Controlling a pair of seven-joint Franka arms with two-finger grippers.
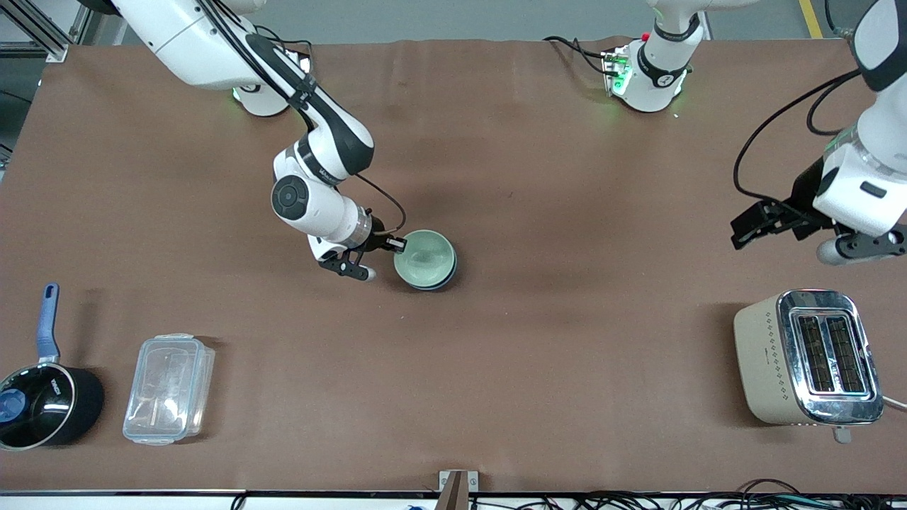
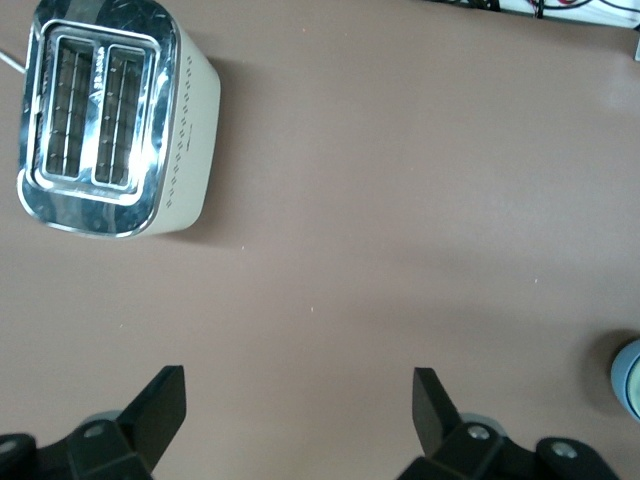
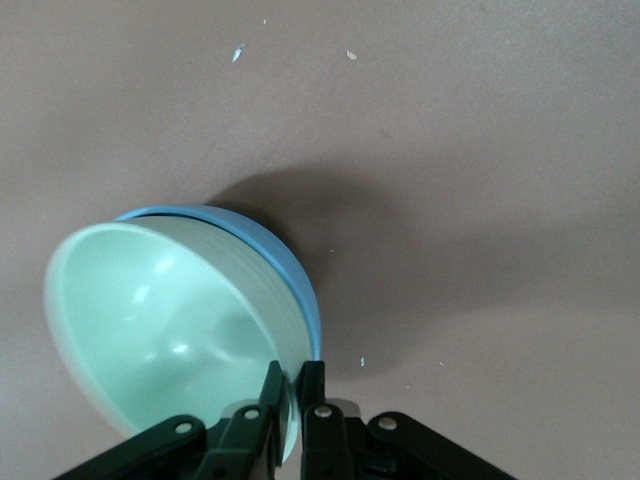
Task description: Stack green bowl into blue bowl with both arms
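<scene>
- The green bowl [image 1: 424, 258] sits nested inside the blue bowl [image 1: 441, 278] near the middle of the brown table [image 1: 538, 212]; the blue rim shows as a dark crescent around the green bowl's edge on the side nearer the front camera.
- In the right wrist view the green bowl [image 3: 165, 325] rests tilted in the blue bowl [image 3: 275, 265], whose sky-blue rim curves around its outside.
- The right gripper [image 1: 388, 249] is at the green bowl, on the side toward the right arm's end of the table, with its fingers [image 3: 262, 415] pressed together on the bowl's rim, one inside and one outside the wall.
- The left gripper [image 1: 783, 219] hangs in the air well apart from the green bowl, above the table at the left arm's end, and is moving.
- Its fingers [image 2: 160, 410] stand wide apart with only bare table between them.
- A cream toaster [image 1: 808, 358] with a chrome top stands far from the green bowl toward the left arm's end, nearer to the front camera.
- A clear plastic container [image 1: 168, 388] and a black saucepan [image 1: 42, 405] with a blue handle lie toward the right arm's end, nearer to the front camera than the green bowl; the saucepan is the farther of the two from the bowl.
</scene>
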